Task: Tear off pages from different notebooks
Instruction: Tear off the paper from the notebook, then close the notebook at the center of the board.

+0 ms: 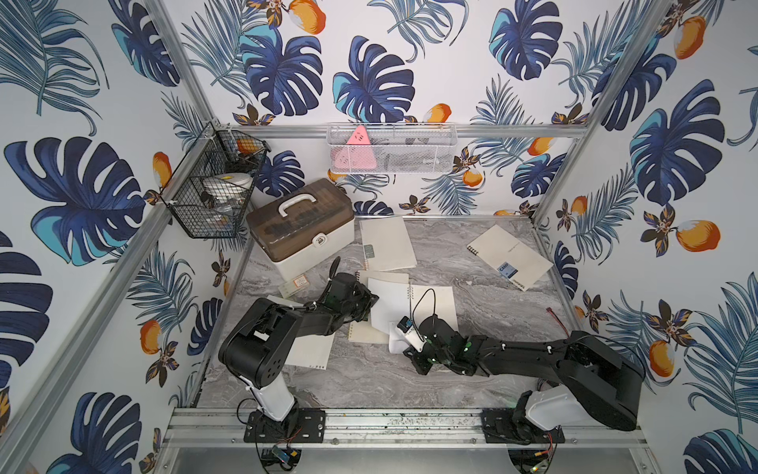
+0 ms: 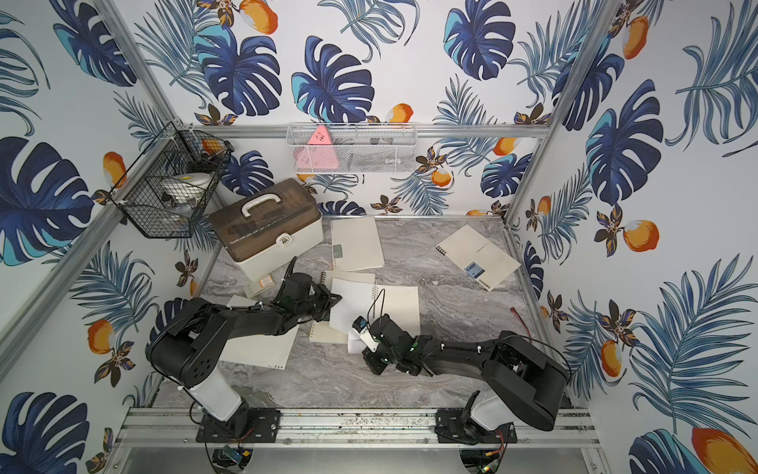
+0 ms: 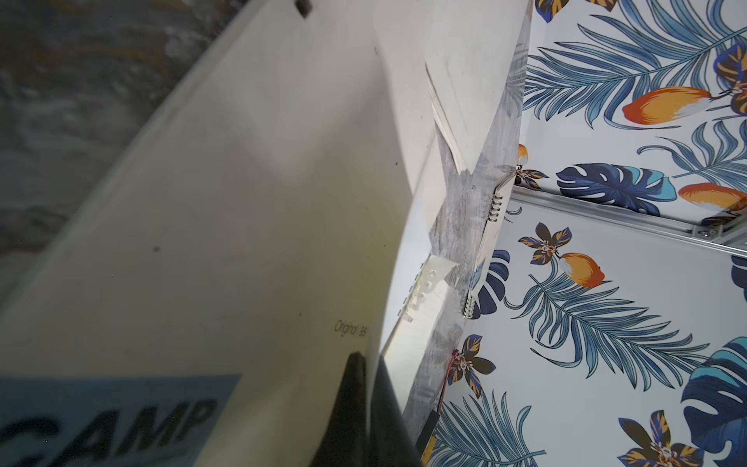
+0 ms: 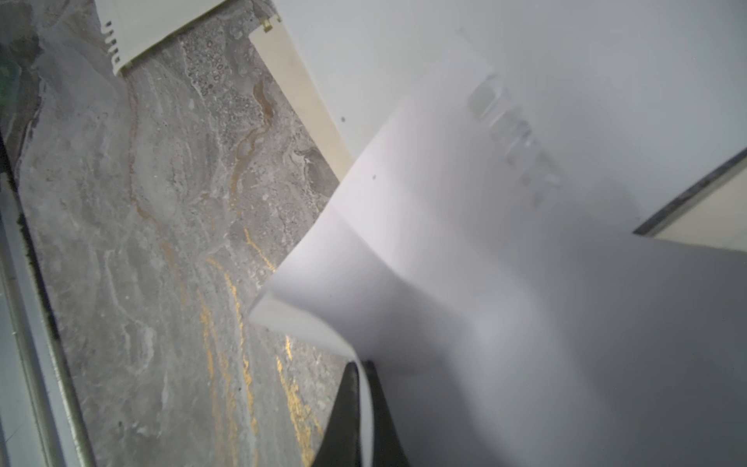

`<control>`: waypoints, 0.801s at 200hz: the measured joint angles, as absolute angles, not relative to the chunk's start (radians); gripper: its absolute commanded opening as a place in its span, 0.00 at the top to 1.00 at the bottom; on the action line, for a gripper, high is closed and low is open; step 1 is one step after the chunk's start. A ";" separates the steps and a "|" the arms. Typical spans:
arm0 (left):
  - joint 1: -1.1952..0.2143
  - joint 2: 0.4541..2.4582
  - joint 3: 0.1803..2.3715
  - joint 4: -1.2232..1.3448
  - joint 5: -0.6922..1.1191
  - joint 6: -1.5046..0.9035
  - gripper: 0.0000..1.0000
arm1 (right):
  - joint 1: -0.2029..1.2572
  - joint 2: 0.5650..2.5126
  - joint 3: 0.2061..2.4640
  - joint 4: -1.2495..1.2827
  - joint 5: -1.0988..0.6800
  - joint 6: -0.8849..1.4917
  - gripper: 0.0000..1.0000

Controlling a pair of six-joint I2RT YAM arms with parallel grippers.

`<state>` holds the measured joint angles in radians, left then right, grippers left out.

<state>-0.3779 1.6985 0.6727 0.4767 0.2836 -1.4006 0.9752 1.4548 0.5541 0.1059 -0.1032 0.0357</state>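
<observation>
An open CAMP notebook (image 1: pixel 434 305) lies mid-table. My left gripper (image 1: pixel 371 305) is shut on its cream cover (image 3: pixel 242 222); the black fingertips (image 3: pixel 355 364) pinch the cover's edge beside the blue label. A white page (image 1: pixel 387 303) runs from the coil toward the front, curled and lifted. My right gripper (image 1: pixel 404 340) is shut on that page's (image 4: pixel 485 283) lower edge, which passes between its fingers (image 4: pixel 351 376). Another CAMP notebook (image 1: pixel 510 256) lies at the back right. A grey-green labelled notebook (image 1: pixel 387 244) lies at the back centre.
A brown-lidded white box (image 1: pixel 301 230) stands at the back left, a small labelled packet (image 1: pixel 295 285) beside it. A loose punched sheet (image 1: pixel 311 353) lies under my left arm. A smaller coil notebook (image 1: pixel 365 330) lies beneath the page. A red wire (image 1: pixel 558 316) lies by the right rail.
</observation>
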 measured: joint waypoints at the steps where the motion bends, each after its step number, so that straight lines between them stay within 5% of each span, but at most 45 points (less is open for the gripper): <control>1: -0.378 1.699 0.673 0.477 0.284 -1.401 1.00 | 0.976 1.455 0.554 0.105 -0.104 0.036 0.97; 36: -0.378 1.698 0.672 0.485 0.281 -1.404 1.00 | 0.981 1.403 0.562 0.064 -0.129 0.041 0.97; 111: -0.377 1.681 0.672 0.484 0.231 -1.404 1.00 | 1.006 1.139 0.574 0.015 -0.509 0.090 1.00; 160: -0.377 1.665 0.677 0.471 0.211 -1.403 1.00 | 1.004 0.958 0.611 -0.063 -0.506 0.114 1.00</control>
